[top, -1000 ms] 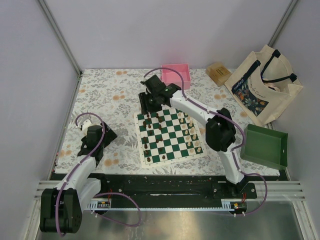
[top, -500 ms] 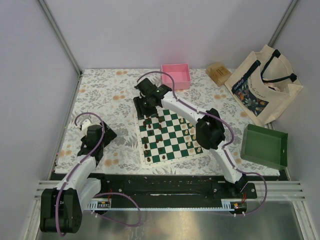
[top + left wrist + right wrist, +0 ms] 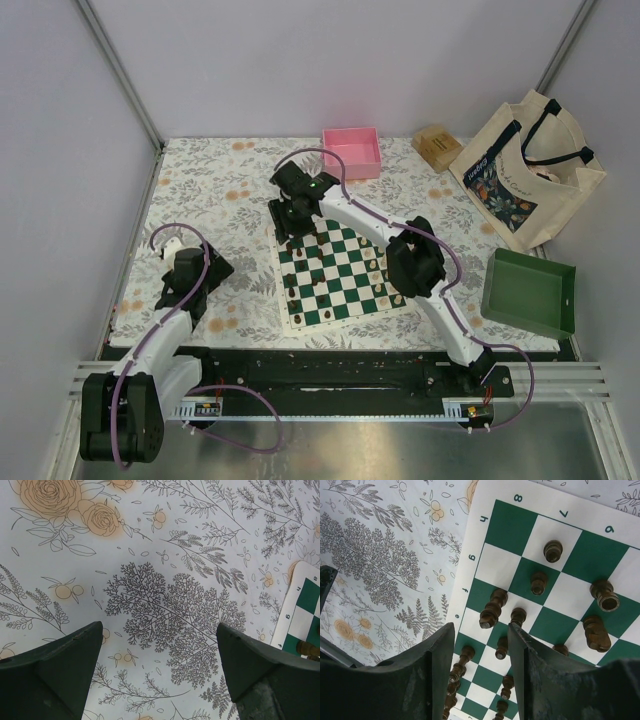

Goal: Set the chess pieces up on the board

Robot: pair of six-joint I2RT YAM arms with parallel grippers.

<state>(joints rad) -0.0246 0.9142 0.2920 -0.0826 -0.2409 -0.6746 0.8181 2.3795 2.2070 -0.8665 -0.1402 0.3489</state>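
Observation:
The board (image 3: 346,287) lies mid-table, dark chess pieces (image 3: 291,281) along its left side and light ones (image 3: 386,277) along its right. My right gripper (image 3: 289,220) hangs over the board's far left corner. In the right wrist view this gripper (image 3: 481,626) is open above the board (image 3: 507,527), and several upright dark pieces (image 3: 491,611) stand below and between its fingers (image 3: 437,665), none gripped. Left of the board, my left gripper (image 3: 186,268) rests low. The left wrist view has it (image 3: 159,630) open over bare floral cloth, the board's corner (image 3: 305,611) at the right edge.
A pink tray (image 3: 352,150) stands beyond the board, a wooden box (image 3: 437,146) and a tote bag (image 3: 525,170) at the far right. A green tray (image 3: 528,292) sits at the right edge. Floral cloth (image 3: 220,200) covers the table.
My right arm has swung left, its elbow drawing in, and the gripper has come down over the board's far left corner. The left arm has not moved.

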